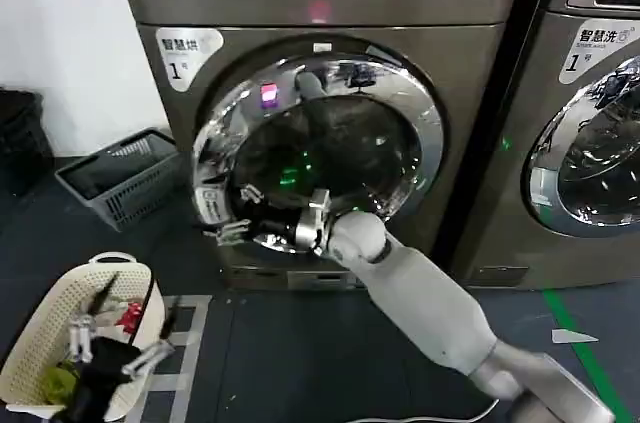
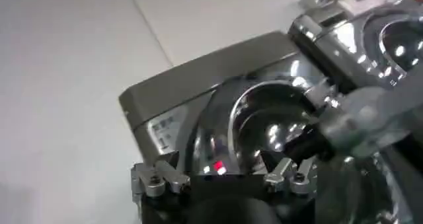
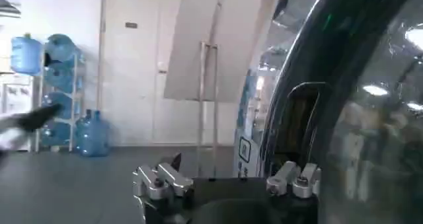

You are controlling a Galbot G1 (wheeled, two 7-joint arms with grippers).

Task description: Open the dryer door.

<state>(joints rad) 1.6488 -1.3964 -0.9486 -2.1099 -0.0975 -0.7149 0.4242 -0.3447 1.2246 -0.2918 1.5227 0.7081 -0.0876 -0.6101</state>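
Frontally, the dryer point(image 1: 330, 143) carries its chrome-ringed dryer door point(image 1: 320, 158), slightly ajar at its left edge. The right gripper point(image 1: 232, 225) reaches across to the door's lower left rim, jaws apart, one finger on each side of that edge. The left gripper point(image 1: 110, 348) hangs low over a cream laundry basket point(image 1: 40, 333) on the floor, jaws apart.

Can't really tell whether the right hand point(image 1: 232, 227) is actually touching the dryer door point(image 1: 320, 158), its fingertips blend into the chrome. The left hand point(image 1: 110, 358) is partly cut off at the near edge. The neighbouring machine point(image 1: 590, 113) runs off the right side.
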